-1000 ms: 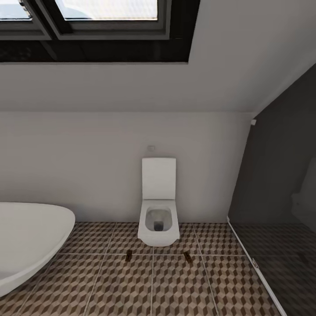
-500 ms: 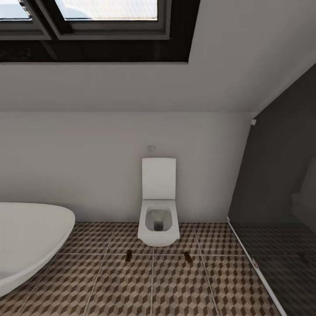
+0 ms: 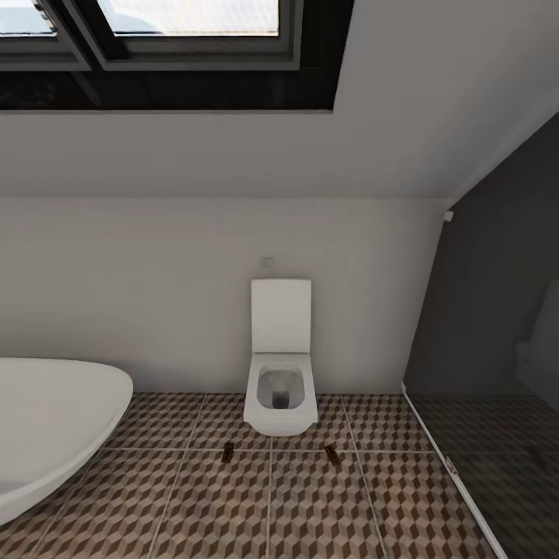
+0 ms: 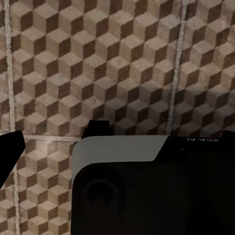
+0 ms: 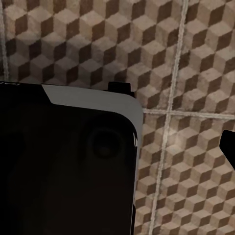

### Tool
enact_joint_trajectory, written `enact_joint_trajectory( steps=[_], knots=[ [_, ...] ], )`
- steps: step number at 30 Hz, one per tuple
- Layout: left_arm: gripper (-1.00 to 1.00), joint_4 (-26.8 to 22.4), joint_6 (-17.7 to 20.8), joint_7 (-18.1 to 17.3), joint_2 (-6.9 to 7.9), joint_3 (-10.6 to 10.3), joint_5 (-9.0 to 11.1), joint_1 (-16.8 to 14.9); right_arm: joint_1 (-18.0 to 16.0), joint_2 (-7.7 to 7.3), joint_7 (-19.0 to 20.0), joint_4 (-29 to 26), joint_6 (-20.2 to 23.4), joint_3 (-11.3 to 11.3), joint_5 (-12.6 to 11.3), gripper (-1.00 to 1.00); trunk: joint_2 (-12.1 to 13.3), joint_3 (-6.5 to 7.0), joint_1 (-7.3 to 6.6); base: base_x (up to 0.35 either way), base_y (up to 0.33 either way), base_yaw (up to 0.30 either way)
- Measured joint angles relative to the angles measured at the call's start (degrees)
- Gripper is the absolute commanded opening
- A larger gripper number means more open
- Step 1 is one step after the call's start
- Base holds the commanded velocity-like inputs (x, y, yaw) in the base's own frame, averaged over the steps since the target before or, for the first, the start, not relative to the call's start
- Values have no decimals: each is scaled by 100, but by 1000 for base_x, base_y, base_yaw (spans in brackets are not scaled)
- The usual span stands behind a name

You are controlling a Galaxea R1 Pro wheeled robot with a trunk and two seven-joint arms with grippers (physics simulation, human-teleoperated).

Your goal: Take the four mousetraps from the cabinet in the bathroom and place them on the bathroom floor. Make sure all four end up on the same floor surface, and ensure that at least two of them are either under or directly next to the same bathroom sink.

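Two mousetraps lie flat on the bathroom floor (image 3: 210, 505) in front of the toilet, one (image 3: 227, 453) off its left corner and one (image 3: 332, 455) off its right corner. The cabinet and the sink are out of view. In the left wrist view, my left gripper (image 4: 117, 144) hangs over the cube-patterned tiles (image 4: 98, 58) with a dark finger (image 4: 11, 149) at the frame's edge and nothing held. My right gripper (image 5: 117, 142) also hangs over tiles (image 5: 186, 58), one finger (image 5: 228, 145) far out at the edge, empty.
A white wall-hung toilet (image 3: 280, 388) stands at the back wall. A white tub (image 3: 46, 423) curves in from the left. A dark glass shower screen (image 3: 489, 373) closes the right side. My own base (image 4: 147, 191) sits below both wrists.
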Motion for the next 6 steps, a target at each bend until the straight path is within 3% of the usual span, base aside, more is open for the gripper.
enact_joint_trajectory(
  steps=[6],
  knots=[
    [100,0,0,0,-3,0,-5,0,0,-1,0,3,2,-1,-4,100,0,0,0,0,0,0]
  ],
)
